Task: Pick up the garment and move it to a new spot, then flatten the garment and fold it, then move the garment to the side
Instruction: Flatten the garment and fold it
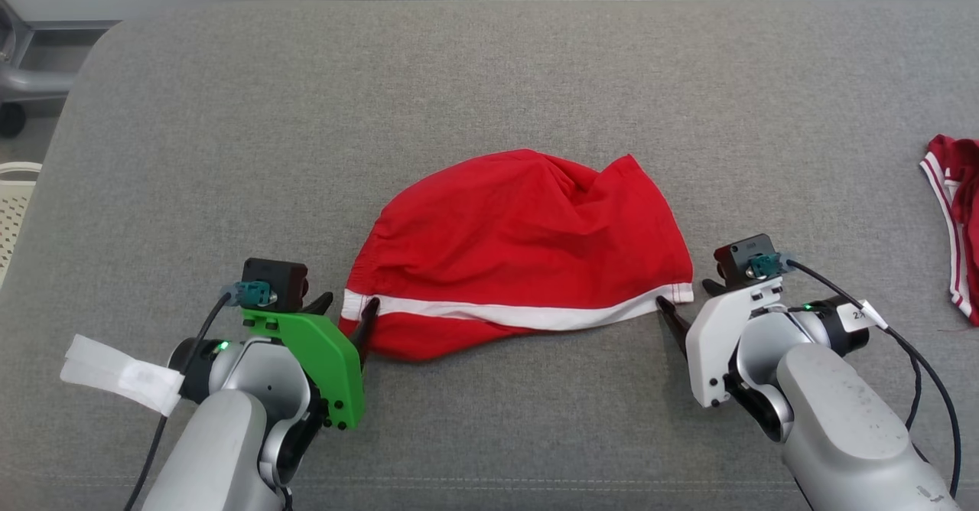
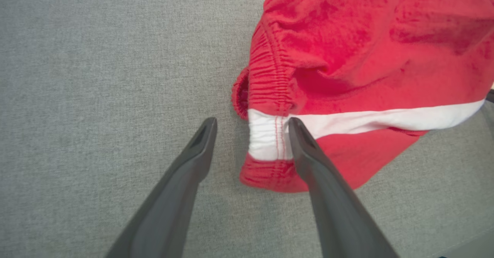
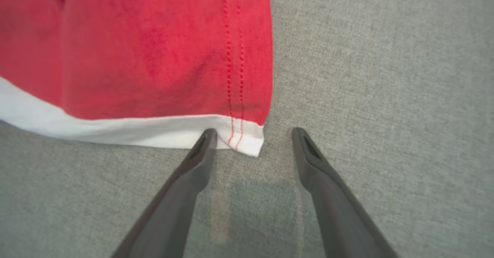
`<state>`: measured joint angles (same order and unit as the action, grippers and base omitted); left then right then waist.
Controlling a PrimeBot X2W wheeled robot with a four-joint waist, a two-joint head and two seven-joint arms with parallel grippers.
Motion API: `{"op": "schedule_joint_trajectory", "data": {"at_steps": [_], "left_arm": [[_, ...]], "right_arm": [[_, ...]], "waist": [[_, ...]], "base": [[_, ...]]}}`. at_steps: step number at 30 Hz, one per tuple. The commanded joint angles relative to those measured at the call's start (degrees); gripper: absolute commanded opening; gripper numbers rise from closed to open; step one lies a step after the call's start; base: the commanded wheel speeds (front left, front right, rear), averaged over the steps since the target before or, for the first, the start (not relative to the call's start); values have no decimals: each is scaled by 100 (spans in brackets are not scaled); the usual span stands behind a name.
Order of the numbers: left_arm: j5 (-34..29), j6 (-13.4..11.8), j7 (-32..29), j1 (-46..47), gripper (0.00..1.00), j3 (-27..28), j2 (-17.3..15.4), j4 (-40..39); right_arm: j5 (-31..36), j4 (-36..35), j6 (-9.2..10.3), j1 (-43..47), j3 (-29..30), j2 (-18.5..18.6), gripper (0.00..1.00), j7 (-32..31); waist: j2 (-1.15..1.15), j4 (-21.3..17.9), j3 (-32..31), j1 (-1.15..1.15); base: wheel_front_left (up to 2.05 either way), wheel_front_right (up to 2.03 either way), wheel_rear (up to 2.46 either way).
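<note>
Head view — second garment (image 1: 965,220) at right | left wrist — gathered waistband (image 2: 270,84)

Bright, even light; soft shadows; wrist views perhaps slightly blurred.

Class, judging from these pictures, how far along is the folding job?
Not done yet: shorts lie roughly spread on the cushion. In hand: left gripper and right gripper stand open at both ends of the white stripe, gripping nothing. Left: smoothing wrinkles, folding, moving aside.

Two garments — middle garment (image 1: 520,251), edge garment (image 1: 956,220) — and two grippers: left gripper (image 1: 348,304), right gripper (image 1: 684,294).
</note>
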<state>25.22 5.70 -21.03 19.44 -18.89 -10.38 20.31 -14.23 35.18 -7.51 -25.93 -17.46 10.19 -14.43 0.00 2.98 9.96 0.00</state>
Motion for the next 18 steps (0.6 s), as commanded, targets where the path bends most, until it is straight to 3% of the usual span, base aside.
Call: {"op": "schedule_joint_trajectory", "data": {"at_steps": [1, 3, 4, 5, 6, 7, 10, 18], "left_arm": [[31, -20, 38, 46, 61, -7, -15, -25], [51, -26, 30, 49, 19, -10, -15, -31], [53, -31, 17, 51, 6, -12, -15, -31], [71, -46, 2, 53, 0, -10, -9, -32], [84, -52, -1, 51, 0, -10, -8, -31], [91, -52, -8, 52, 0, -16, -16, -35], [110, -55, 7, 43, 0, -25, -27, -47], [248, -33, 281, -96, 0, 31, 59, -181]], "right_arm": [[-63, 74, 5, -38, -51, 24, 100, 19], [-137, 113, 5, -82, -90, 20, 93, 57], [-146, 137, 5, -96, -105, 19, 96, 72], [-161, 166, 5, -109, -130, 26, 97, 74], [-204, 198, 5, -114, -155, 26, 87, 59], [-228, 224, 4, -118, -177, 31, 76, 64], [-283, 301, 5, -148, -225, 52, 0, 103], [-481, 229, 7, -125, -211, 36, 0, 360]], "waist": [[0, 5, 16, 0], [0, 13, 35, 0], [0, 19, 44, 0], [0, 26, 54, 0], [0, 35, 64, 0], [0, 43, 71, 0], [0, 56, 79, 0], [0, -5, -136, 0]], "base": [[0, 0, 0], [0, 0, 0], [0, 0, 0], [0, 0, 0], [0, 0, 0], [0, 0, 0], [0, 0, 0], [0, 0, 0]]}}
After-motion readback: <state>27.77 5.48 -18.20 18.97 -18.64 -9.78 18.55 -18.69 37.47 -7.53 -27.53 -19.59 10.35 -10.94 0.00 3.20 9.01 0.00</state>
